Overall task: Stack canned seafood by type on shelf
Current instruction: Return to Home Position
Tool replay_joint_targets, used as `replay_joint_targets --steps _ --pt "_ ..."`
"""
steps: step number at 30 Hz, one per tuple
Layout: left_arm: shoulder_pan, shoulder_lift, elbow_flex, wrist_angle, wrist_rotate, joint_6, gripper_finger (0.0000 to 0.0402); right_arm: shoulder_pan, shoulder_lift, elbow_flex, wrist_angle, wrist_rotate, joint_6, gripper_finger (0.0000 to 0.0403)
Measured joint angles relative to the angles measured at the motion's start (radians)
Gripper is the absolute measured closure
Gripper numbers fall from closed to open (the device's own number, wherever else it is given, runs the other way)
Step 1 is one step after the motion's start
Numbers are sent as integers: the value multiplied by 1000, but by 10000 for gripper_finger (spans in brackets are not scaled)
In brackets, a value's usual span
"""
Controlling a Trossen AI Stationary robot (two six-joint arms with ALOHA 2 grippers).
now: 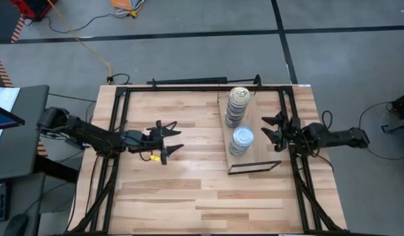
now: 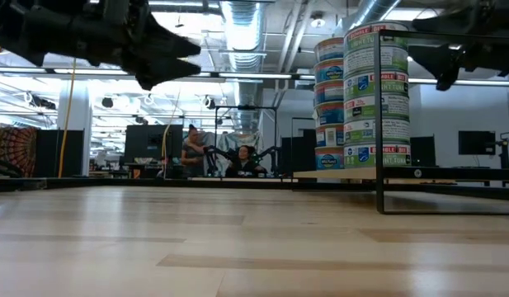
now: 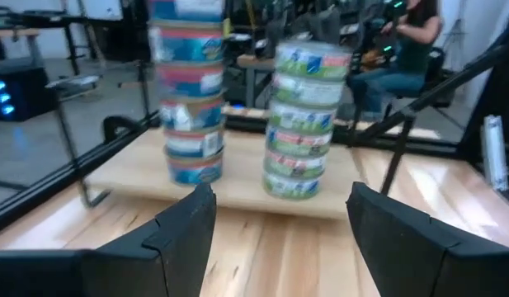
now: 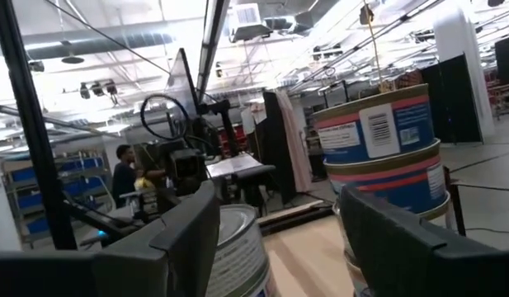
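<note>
Pale butcher-block planks are running across the surface (image 1: 188, 196), which is lying bare along its near edge, with a black tube frame (image 1: 116, 164) standing along its sides. Around it grey floor (image 1: 346, 59) is showing, crossed by dark tape lines, and an orange cable (image 1: 84, 39) is trailing over it. Beyond the far edge, in the low view, the room is opening out under ceiling ducts (image 2: 242, 21) and strip lights, and people (image 2: 246, 157) are showing among dark stands.

The left gripper (image 1: 175, 136) is hovering above the bare middle of the surface, its fingers spread wide and holding nothing. It is pointing toward the shelf (image 1: 259, 108) and is well apart from it. The shelf is standing level a little above the right half of the surface, with an upright, open black frame at the near end. Two stacks of tins are standing upright on it, close together but not touching. The green-labelled stack (image 2: 376, 87), with a silvery top, is standing nearer, and the blue-labelled stack (image 2: 328, 103), with a pale gold top, is standing behind it. The right gripper (image 1: 266, 127) is hanging at the shelf's right edge, just beside the green-labelled stack. It is also open and empty, and it is facing in toward the two stacks.
</note>
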Motion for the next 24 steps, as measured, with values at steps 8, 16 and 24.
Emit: replay_joint_targets --steps 8,16,24 --pt "-1 -49 -83 8 -5 -28 138 -163 0 0 -9 -136 55 126" --pt "-18 -133 -263 260 -44 -10 138 -280 1 0 -14 -245 60 127" --pt "-13 -336 -292 72 -16 -13 138 -338 0 1 112 -260 -60 127"
